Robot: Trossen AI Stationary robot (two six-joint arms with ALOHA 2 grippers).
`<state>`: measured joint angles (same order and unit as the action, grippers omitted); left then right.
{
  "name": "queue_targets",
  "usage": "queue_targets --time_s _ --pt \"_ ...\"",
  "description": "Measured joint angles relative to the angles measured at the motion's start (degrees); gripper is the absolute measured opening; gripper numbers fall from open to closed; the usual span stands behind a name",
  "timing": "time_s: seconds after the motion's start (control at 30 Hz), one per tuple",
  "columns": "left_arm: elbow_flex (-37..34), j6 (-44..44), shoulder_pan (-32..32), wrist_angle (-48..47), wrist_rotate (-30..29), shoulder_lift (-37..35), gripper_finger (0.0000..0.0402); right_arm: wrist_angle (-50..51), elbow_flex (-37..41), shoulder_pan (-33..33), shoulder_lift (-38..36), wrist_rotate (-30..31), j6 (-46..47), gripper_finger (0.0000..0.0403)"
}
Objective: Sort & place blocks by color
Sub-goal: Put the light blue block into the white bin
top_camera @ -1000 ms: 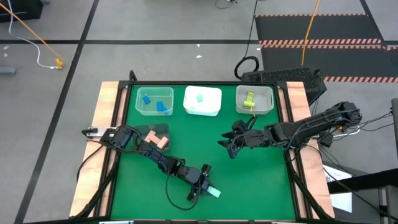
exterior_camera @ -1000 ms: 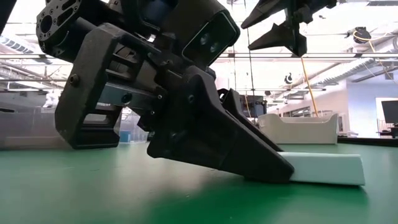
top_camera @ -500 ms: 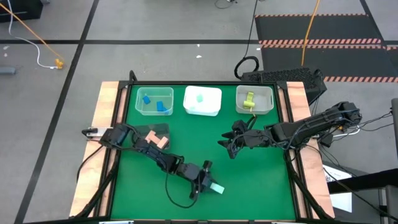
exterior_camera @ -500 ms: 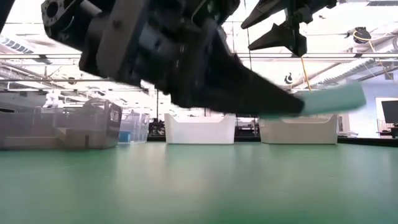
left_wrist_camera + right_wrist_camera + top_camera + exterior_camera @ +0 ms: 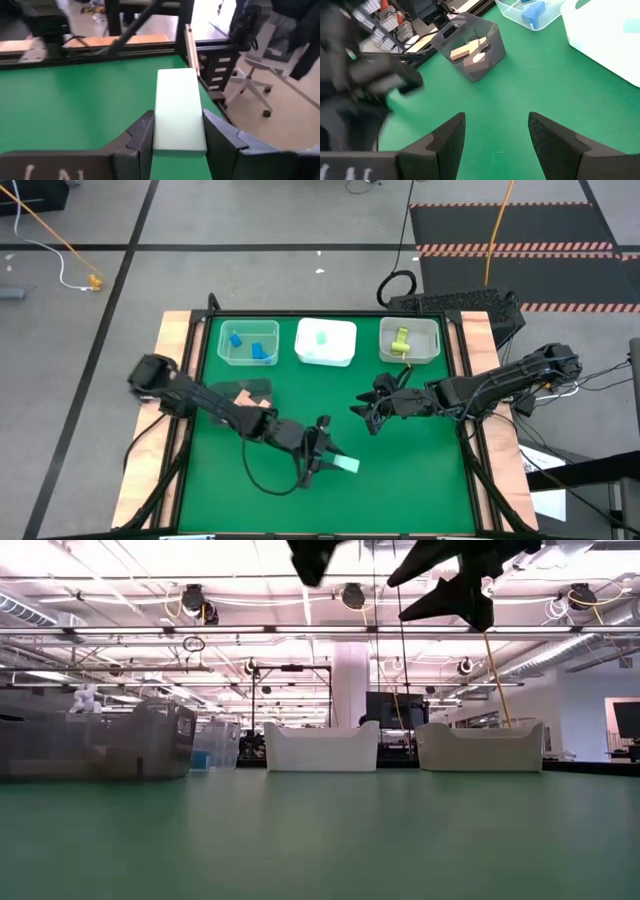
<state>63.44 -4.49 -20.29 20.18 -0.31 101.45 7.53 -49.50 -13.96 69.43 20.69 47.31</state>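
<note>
Mint block (image 5: pixel 178 107) clamped between left gripper (image 5: pixel 177 142) fingers, jutting beyond fingertips.

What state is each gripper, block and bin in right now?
Left gripper: shut on mint bar, lifted off the table.
Mint bar: held between the left fingers.
Right gripper: open, empty, above the mat.
Blue bin: holds blue blocks.
White bin: holds a mint block.
Right bin: holds a yellow-green block.
Dark bin: holds salmon blocks.
</note>
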Motion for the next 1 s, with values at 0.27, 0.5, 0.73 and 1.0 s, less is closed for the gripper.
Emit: queue_targets --time_s 0.27,0.5,0.73,1.0 --pt "0.00 -8.43 -2.09 -6.90 -7.99 -9.28 0.0131 0.00 0.00 0.00 0.00 0.00 0.00 0.0208" --pt "0.04 -9.60 -4.99 -8.99 -15.76 -11.33 0.0131 0.00 0.00 -0.01 0.00 0.00 0.00 0.0208" --pt "0.04 -17.82 -6.25 -13.82 -29.00 -11.28 0.0131 0.00 0.00 0.00 0.00 0.00 0.00 0.0208" --pt "0.07 -27.60 -1.93 -25.39 -35.86 -12.79 0.0162 0.00 0.00 -0.01 0.00 0.00 0.00 0.0208"
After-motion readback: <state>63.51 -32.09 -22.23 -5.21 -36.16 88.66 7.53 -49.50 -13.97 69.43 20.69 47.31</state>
